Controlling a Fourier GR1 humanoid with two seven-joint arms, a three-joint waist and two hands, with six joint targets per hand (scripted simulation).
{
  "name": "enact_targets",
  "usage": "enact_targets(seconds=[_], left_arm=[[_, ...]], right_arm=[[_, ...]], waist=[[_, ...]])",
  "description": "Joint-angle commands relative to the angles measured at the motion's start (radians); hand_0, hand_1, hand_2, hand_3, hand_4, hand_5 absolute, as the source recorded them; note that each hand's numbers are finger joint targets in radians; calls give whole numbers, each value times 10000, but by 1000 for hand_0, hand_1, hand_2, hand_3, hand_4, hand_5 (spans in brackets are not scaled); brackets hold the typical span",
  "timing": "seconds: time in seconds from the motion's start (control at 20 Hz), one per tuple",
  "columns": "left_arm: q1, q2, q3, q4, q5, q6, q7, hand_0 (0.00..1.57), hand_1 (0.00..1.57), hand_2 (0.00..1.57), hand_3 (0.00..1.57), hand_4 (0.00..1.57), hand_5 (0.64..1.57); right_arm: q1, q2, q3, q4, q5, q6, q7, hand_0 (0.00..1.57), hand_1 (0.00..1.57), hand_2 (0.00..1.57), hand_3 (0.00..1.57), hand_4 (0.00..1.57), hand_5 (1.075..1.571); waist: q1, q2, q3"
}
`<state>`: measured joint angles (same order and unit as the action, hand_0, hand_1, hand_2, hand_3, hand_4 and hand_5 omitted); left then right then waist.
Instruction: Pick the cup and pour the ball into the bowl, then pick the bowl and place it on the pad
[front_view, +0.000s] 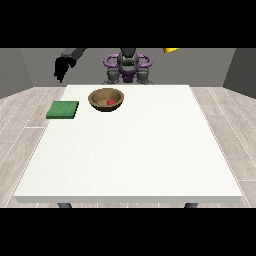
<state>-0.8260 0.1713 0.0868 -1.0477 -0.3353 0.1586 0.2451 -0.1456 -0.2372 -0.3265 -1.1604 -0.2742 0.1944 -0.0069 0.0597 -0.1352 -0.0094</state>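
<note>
Hanging at the far left off the table, the hand at the view's left, its finger state beyond telling, is sitting nearest the green pad, with the bowl holding the red ball to the hand's right and nearer, and the pad lying just left of it.

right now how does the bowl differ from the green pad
The bowl is brown, round and deep, with raised walls; the pad is green, square-cornered and lies flat. The bowl holds a red ball; the pad has nothing on it. The bowl sits nearer the table's middle; the pad lies at the edge on the view's left. Both rest on the table, apart from each other and untouched by any hand.
</note>
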Motion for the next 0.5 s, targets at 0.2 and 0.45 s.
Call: enact_targets(seconds=[0.2,0.45], left_arm=[[184,2071,2691,-215,3798,-3601,-1217,0,0,0,0,1053,1561],[489,2803,3130,-453,4472,-4420,-1328,0,0,0,0,1039,1558]], right_arm=[[46,1157,176,264,303,-809,-1231,0,0,0,0,741,1567],[-140,1674,270,1358,498,-950,-2477,0,0,0,0,722,1566]], waist=[[725,1364,86],[784,1896,99]])
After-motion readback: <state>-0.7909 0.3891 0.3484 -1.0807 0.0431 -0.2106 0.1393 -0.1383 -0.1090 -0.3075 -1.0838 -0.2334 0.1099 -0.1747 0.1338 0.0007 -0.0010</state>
